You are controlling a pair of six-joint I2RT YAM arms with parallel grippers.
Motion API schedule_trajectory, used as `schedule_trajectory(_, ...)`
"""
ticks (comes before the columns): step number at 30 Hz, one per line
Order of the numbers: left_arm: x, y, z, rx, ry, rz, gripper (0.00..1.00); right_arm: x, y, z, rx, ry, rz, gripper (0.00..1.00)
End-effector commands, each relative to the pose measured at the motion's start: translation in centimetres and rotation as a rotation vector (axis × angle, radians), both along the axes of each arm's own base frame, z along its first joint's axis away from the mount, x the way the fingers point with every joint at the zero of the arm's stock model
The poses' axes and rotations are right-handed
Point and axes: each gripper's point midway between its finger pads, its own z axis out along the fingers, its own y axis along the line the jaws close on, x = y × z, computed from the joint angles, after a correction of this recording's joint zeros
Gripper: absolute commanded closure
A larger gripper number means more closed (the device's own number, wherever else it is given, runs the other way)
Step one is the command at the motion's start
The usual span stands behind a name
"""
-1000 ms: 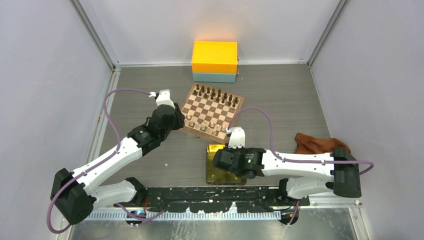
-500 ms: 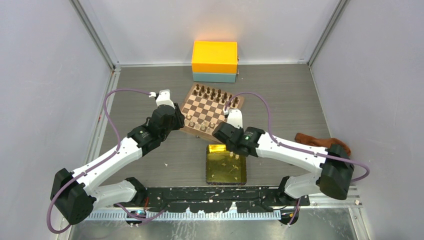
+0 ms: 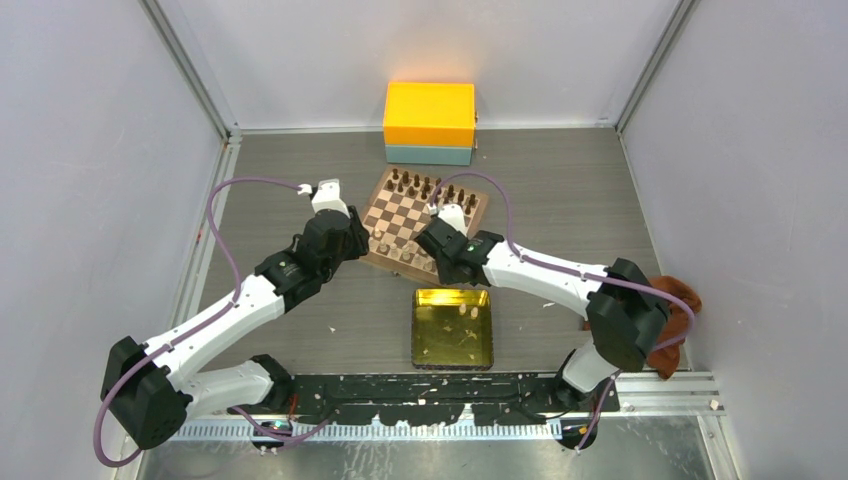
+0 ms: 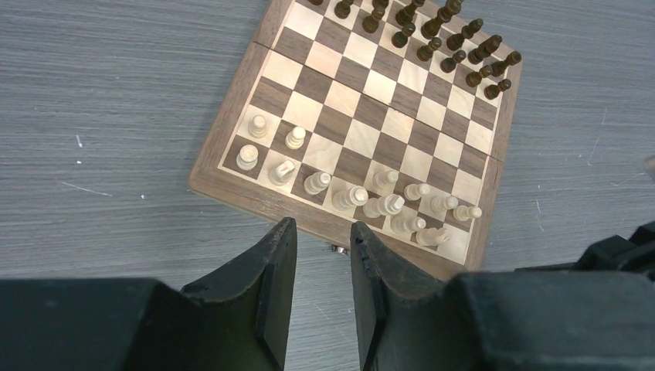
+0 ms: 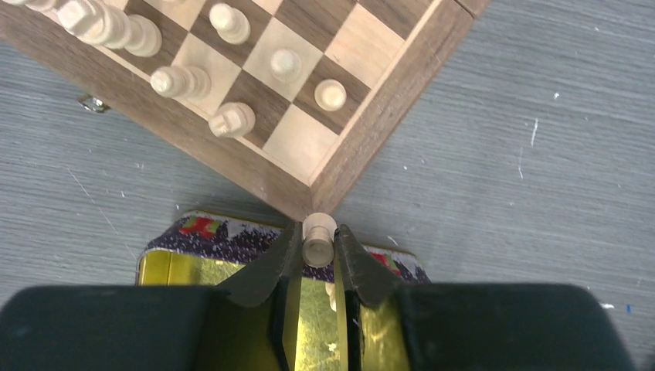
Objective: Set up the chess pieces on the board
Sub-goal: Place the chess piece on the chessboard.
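The wooden board lies mid-table, also in the left wrist view and the right wrist view. Several pale cream chess pieces stand along its near rows; dark brown pieces line the far side. My right gripper is shut on a cream chess piece, held above the table just off the board's near right corner. In the top view it hovers at the board's near edge. My left gripper is open and empty, above the table by the board's near left corner.
A shiny gold tin tray with a few loose cream pieces sits in front of the board, partly in the right wrist view. An orange and teal box stands behind the board. A brown cloth lies at the right.
My right arm has swung from over the tin tray toward the board, carrying the cream piece to the board's near right corner. The left arm has not moved.
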Motion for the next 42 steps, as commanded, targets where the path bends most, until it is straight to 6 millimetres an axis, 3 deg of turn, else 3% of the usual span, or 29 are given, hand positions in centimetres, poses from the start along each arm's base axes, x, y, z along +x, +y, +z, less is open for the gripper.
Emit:
schedule_trajectory(1,0.5,-0.1,2.1,-0.031,-0.069,0.008,0.65,2.1,2.3,1.7,0.069,-0.046,0.045,0.98)
schedule_trajectory(5,0.5,-0.1,2.1,-0.03,-0.069,0.006,0.61,2.8,2.8,1.2,0.069,-0.037,0.054,0.98)
schedule_trajectory(20,0.7,0.0,2.1,-0.021,-0.074,0.014,0.23,3.7,3.1,-0.4,0.073,-0.01,0.064,0.98)
schedule_trajectory(32,0.9,0.1,1.9,-0.013,-0.072,0.025,0.12,4.3,3.1,-1.0,0.074,0.001,0.07,0.97)
schedule_trajectory(35,0.9,0.2,1.9,-0.011,-0.071,0.028,0.01,4.4,3.2,-1.1,0.074,0.002,0.071,0.96)
schedule_trajectory(42,0.8,0.4,1.9,-0.008,-0.073,0.033,0.0,4.5,3.2,-1.2,0.073,0.001,0.073,0.95)
